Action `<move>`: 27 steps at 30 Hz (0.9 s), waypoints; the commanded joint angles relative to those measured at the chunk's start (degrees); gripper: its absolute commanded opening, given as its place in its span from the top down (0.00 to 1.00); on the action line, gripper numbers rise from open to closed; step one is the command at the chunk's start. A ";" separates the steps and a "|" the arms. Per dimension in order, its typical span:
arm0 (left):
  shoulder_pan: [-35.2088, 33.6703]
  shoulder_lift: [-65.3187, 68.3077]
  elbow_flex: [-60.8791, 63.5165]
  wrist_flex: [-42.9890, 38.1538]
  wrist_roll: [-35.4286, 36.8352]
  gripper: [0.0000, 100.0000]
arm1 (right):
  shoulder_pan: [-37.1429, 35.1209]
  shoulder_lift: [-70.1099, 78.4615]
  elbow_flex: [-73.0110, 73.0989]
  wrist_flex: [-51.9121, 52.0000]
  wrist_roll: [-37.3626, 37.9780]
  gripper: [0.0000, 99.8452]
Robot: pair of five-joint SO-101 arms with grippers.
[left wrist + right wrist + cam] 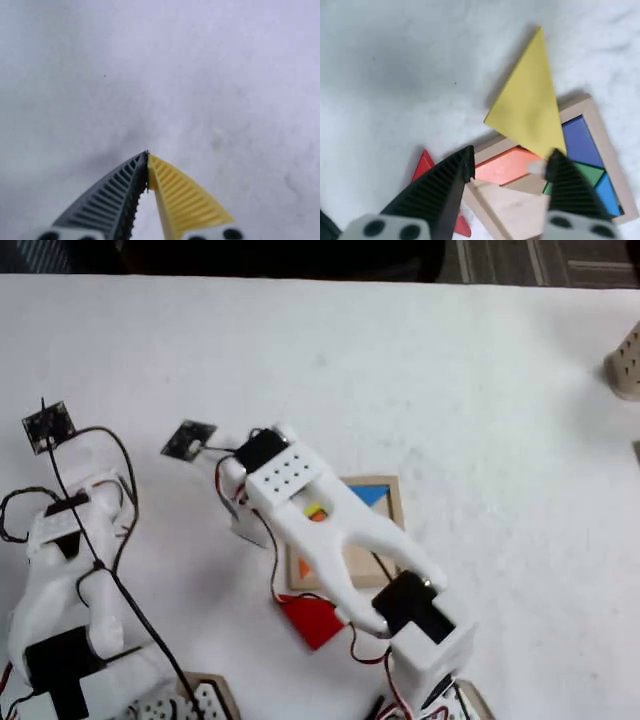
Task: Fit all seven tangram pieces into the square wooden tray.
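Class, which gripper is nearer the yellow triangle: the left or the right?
Right. The right gripper is open just over the yellow triangle, one finger at its corner by the wooden tray. The left gripper is shut over the table, well away from it.

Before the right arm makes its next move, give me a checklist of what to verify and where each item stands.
1. Right gripper open and ready to grasp: ok.
2. Yellow triangle seated in the wooden tray: not ok. It lies across the rim, with part of it outside the tray.
3. Red piece in the tray: not ok. It is on the table beside the tray.
4. Free floor in the tray: ok. Bare wood shows next to the orange piece.
5. Left gripper out of the way: ok. It is shut over bare table.
6. All seven pieces accounted for: cannot tell. The arm covers part of the tray in the high view.
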 commanded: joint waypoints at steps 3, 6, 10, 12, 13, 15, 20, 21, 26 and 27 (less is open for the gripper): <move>-0.66 -0.13 -2.81 -2.29 0.00 0.98 | -0.92 -2.59 0.00 -6.20 -0.97 0.96; -0.66 -0.13 -2.81 -2.29 0.00 0.98 | -1.01 -1.54 0.00 -10.51 -2.20 0.98; -0.66 -0.13 -2.81 -2.29 0.00 0.98 | -1.01 3.56 -0.35 -18.33 0.26 0.96; -0.66 -0.13 -2.81 -2.29 0.00 0.98 | -1.45 6.11 -0.53 -18.95 2.11 0.91; -0.66 -0.13 -2.81 -2.29 0.00 0.98 | -1.80 6.90 -1.05 -18.86 2.02 0.87; -0.66 -0.13 -2.81 -2.29 0.00 0.98 | -1.98 8.13 -2.55 -17.27 2.02 0.79; -0.66 -0.04 -2.81 -2.29 0.00 0.98 | -1.98 10.68 -5.80 -14.64 2.37 0.73; -0.66 -0.04 -2.81 -2.29 0.00 0.98 | -1.98 11.56 -6.07 -14.64 2.37 0.74; -0.66 -0.04 -2.81 -2.29 0.00 0.98 | -1.19 18.07 -9.76 -14.29 2.46 0.81; -0.66 -0.04 -2.81 -2.29 0.00 0.98 | -0.75 18.95 -10.73 -13.76 2.46 0.83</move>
